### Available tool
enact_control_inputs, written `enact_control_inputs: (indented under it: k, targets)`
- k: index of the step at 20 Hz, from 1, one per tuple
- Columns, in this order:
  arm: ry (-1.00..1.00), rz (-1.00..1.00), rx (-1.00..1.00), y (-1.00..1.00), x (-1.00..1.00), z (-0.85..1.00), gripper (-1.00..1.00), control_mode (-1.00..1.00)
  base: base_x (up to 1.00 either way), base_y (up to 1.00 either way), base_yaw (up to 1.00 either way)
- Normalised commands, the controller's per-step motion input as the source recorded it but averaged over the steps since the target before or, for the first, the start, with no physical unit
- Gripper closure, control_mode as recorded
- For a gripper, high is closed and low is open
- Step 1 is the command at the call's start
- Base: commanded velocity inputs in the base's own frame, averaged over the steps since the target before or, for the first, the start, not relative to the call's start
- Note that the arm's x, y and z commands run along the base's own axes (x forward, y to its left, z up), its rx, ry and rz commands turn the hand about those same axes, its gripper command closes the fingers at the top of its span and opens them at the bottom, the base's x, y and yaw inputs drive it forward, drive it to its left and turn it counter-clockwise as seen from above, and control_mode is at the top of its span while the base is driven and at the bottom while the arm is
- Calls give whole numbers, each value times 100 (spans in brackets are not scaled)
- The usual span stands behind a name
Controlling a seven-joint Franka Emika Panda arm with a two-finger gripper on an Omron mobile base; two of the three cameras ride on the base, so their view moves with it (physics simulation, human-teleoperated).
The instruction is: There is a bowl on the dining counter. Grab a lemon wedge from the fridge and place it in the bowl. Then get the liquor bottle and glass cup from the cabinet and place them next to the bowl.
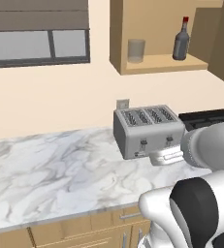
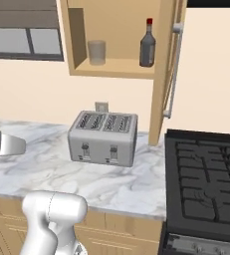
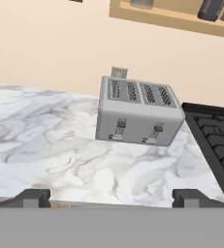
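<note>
Closest in, the claw (image 3: 111,197) shows its two dark tips spread fully apart at the bottom of the hand view, with nothing between them. It hangs low over the front edge of the marbled worktop (image 1: 50,169), aimed toward the wall. Beyond it a silver four-slot toaster (image 3: 137,112) stands on the worktop against the wall, and a black stove (image 2: 206,184) sits just beside it to the right. Above and behind the toaster the light tan cabinet (image 2: 161,69) stands open. On its wooden shelf the glass cup (image 1: 136,51) stands upright to the left, apparently empty, and the liquor bottle (image 1: 181,41) stands upright to the right, red cap on, well apart from the cup.

Judging by where the arm faces, the cabinet step is in hand, with neither item picked up yet. Next the arm would need to rise well above the toaster and reach into the shelf, closing on the bottle or the cup without knocking the other.
</note>
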Motion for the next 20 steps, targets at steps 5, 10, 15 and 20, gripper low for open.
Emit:
enact_control_inputs:
  k: [5, 10, 15, 20]
  targets:
    - [0, 0, 0, 0, 0, 0, -100, 100, -1, -39, 4]
    - [0, 0, 0, 0, 0, 0, -100, 100, -42, -5, -1]
    - [0, 0, 0, 0, 0, 0, -100, 100, 8, -24, -2]
    - [0, 0, 0, 0, 0, 0, -100, 100, 47, -47, -1]
